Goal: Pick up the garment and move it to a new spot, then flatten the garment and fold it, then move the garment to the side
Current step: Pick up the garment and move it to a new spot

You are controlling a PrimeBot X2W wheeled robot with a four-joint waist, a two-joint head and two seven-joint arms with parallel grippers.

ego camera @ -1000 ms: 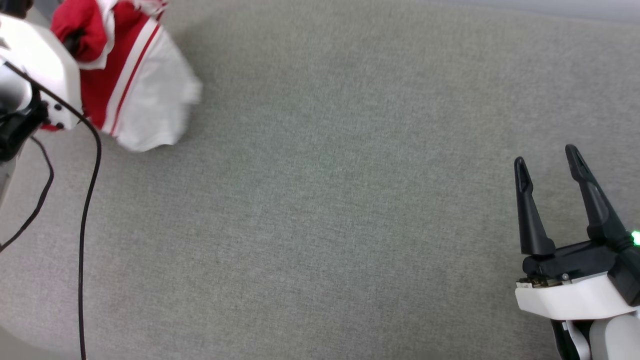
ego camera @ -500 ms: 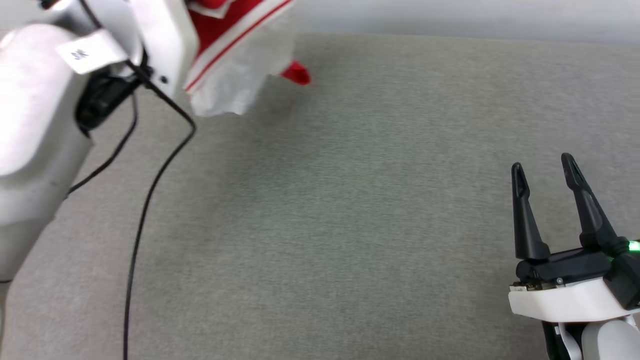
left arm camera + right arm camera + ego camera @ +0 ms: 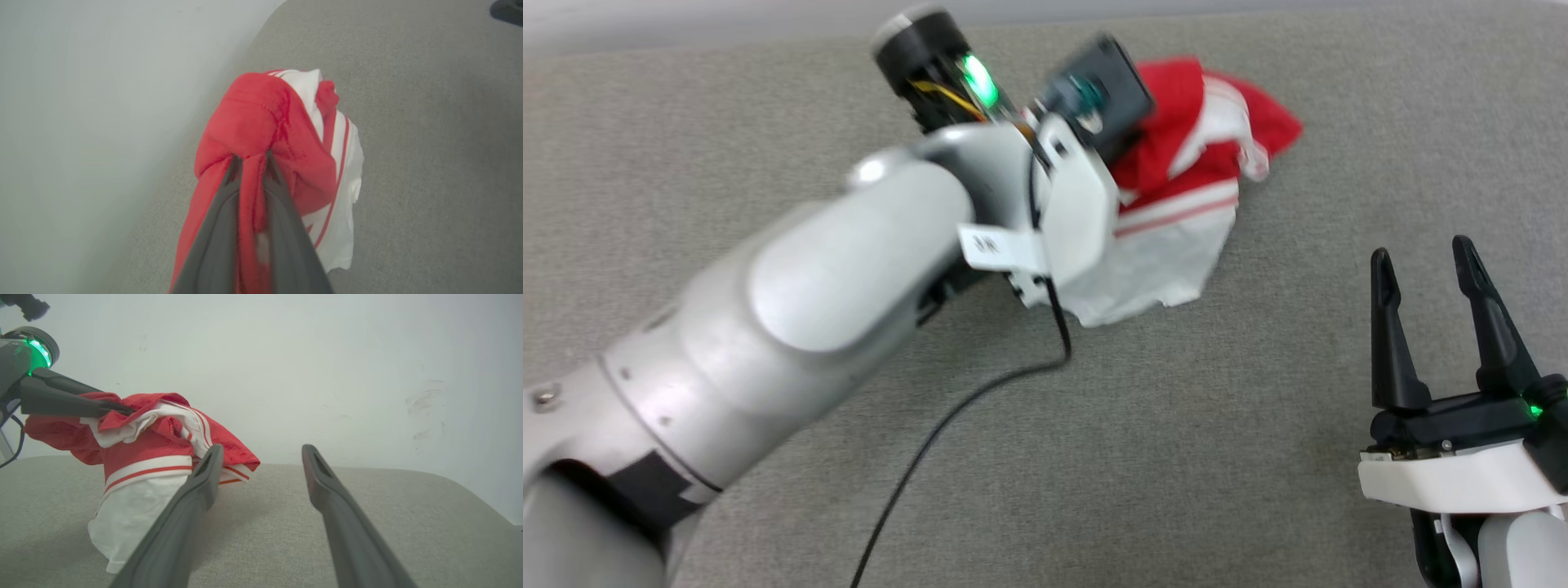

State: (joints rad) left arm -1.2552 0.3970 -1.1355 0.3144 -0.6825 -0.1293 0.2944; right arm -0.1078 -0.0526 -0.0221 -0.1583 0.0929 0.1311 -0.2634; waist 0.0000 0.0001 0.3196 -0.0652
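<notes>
The garment (image 3: 1201, 188) is a bunched red T-shirt with white sleeve and red-white stripe trim, near the far middle of the grey surface. My left arm reaches across from the lower left, and its wrist (image 3: 1070, 204) covers the fingers. In the left wrist view my left gripper (image 3: 251, 157) is shut on a fold of the garment's (image 3: 261, 118) red cloth. The garment (image 3: 151, 453) hangs from it, its white sleeve reaching down to the surface. My right gripper (image 3: 1421, 257) stands open at the lower right, apart from the cloth, with nothing between its fingers (image 3: 327, 490).
The grey fabric surface (image 3: 1135, 457) spreads across the head view, with its far edge against a pale wall (image 3: 327, 355). A black cable (image 3: 980, 392) trails from my left wrist over the surface.
My left arm has swung from the upper left toward the middle, carrying the garment with it. The head view has also shifted. The right gripper has moved a little and stays open.
</notes>
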